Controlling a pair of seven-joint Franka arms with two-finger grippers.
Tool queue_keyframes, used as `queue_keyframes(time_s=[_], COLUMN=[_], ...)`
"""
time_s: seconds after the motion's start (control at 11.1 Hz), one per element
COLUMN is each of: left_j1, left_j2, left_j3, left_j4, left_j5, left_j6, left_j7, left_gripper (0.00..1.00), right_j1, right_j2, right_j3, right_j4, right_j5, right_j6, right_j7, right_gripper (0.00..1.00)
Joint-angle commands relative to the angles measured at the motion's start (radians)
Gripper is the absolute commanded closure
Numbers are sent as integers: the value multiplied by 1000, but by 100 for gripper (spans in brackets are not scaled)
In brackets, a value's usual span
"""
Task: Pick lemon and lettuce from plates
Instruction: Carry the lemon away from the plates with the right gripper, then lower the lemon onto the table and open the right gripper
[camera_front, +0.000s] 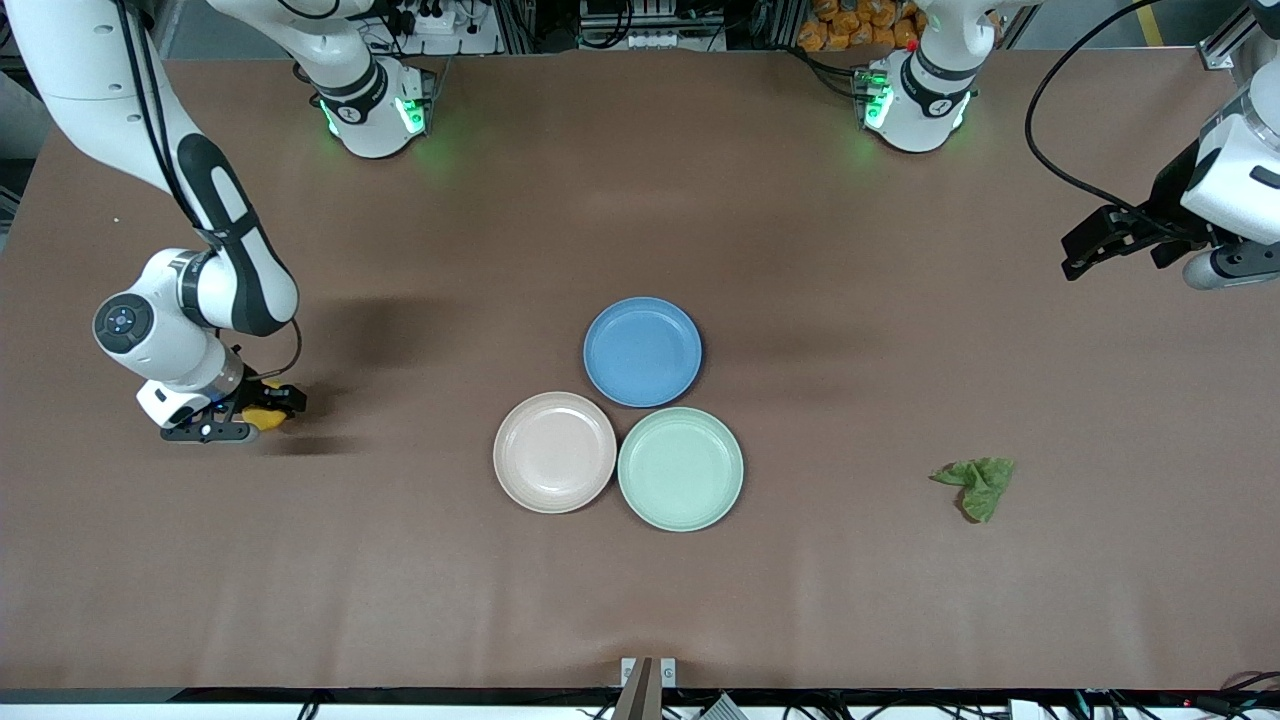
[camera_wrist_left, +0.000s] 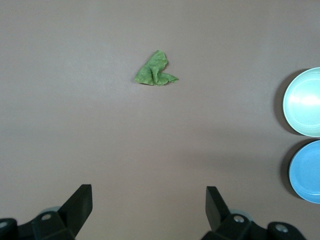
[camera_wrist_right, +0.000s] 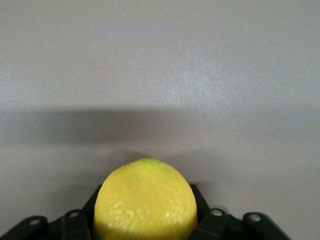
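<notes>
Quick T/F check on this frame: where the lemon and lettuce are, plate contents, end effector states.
1. The lemon sits between the right end effector's fingers. True.
2. The lettuce lies on the mint green plate. False: it lies on the bare table, toward the left arm's end.
3. All three plates hold nothing. True: the beige-pink plate and blue plate too.
4. The left end effector is shut on the lettuce. False: it is open, apart from the leaf.
5. The blue plate is nearest the front camera. False: it lies farthest.

The right pincer (camera_front: 262, 410) is low at the right arm's end, fingers around the lemon (camera_wrist_right: 145, 200); the left pincer (camera_wrist_left: 149, 210) waits raised, fingers wide apart
</notes>
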Motion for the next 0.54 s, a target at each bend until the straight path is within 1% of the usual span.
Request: queue_keyframes(time_s=[0.0, 0.09, 0.18, 0.36, 0.45], left_j1=[3, 2, 6, 11, 9], left_j2=[11, 24, 24, 24, 23], left_j3=[-3, -2, -2, 2, 3], left_j4=[20, 20, 21, 20, 20], left_j5=[-15, -14, -12, -14, -17], left_j6=[-18, -18, -18, -20, -20], left_j7=[29, 29, 29, 29, 28], left_gripper=[0, 0, 0, 0, 0], right_j1=[2, -1, -6, -6, -6], right_j2=[-48, -48, -48, -65, -71], right_j3=[12, 12, 12, 9, 6], right_j4=[-10, 43, 115, 189, 215], right_j5=[23, 23, 26, 46, 48], right_j6=[-40, -130, -256, -381, -410], right_j7=[4, 4, 7, 8, 16], right_gripper=[0, 0, 0, 0, 0])
